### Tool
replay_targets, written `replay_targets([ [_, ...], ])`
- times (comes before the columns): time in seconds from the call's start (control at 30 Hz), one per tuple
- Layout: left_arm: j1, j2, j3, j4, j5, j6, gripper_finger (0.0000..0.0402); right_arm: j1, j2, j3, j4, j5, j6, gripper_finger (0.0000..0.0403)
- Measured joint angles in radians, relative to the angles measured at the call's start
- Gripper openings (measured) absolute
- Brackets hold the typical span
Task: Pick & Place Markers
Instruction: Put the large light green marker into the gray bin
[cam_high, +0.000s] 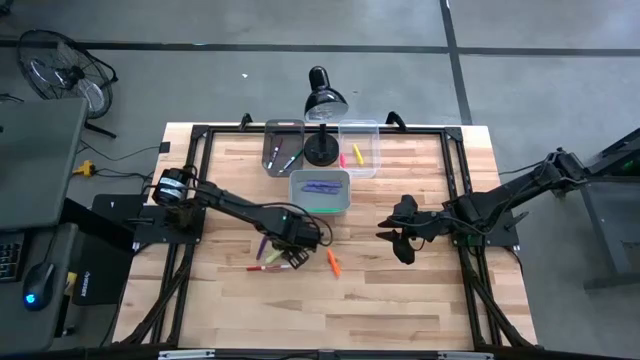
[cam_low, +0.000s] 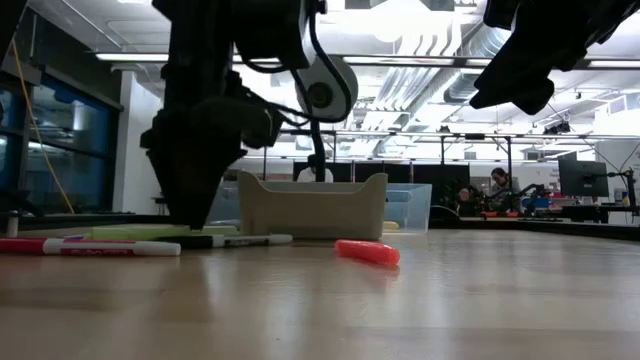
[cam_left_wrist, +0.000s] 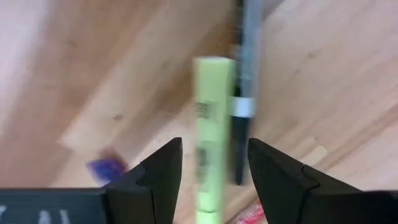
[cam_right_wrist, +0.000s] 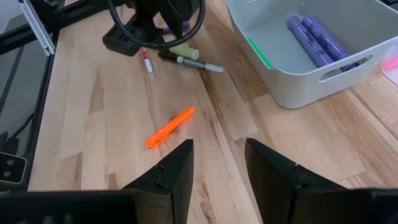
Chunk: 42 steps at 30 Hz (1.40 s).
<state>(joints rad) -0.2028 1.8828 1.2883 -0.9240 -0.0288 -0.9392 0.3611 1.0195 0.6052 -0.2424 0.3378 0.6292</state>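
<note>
My left gripper (cam_left_wrist: 214, 168) points down at the table, open, one finger on each side of a yellow-green marker (cam_left_wrist: 210, 137). A dark marker with a white band (cam_left_wrist: 241, 106) lies right beside it. I see no touch. In the low view the left gripper's tips (cam_low: 190, 215) stand just above the wood among flat-lying markers: the yellow-green one (cam_low: 150, 231), a black-and-white one (cam_low: 235, 240) and a red-and-white one (cam_low: 85, 246). An orange marker (cam_high: 333, 263) lies alone to the right. My right gripper (cam_right_wrist: 219, 165) hangs open and empty above the table, right of centre (cam_high: 400, 240).
A grey bin (cam_high: 320, 192) holding purple markers (cam_right_wrist: 317, 40) stands behind the loose markers. A dark grey bin and a clear bin (cam_high: 283, 147) (cam_high: 358, 148) with a few markers flank a black desk lamp (cam_high: 322, 120) at the far edge. A purple marker (cam_left_wrist: 102, 168) lies near the left gripper.
</note>
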Motion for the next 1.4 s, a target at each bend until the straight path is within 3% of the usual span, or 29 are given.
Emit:
replay_targets([
  [0.2,0.001,0.000,0.052,-0.058,-0.022,0.028,0.0177,0.000,0.000,0.000,0.000,0.004,0.000,0.0133],
  [0.97,0.031,0.021,0.055,-0.058,-0.091,0.052,0.0177,0.000,0.000,0.000,0.000,0.001,0.007,0.0133],
  [1.4,0.052,0.021,0.055,-0.036,-0.029,0.126,0.0177,0.000,0.000,0.000,-0.007,-0.015,0.026,0.0133],
])
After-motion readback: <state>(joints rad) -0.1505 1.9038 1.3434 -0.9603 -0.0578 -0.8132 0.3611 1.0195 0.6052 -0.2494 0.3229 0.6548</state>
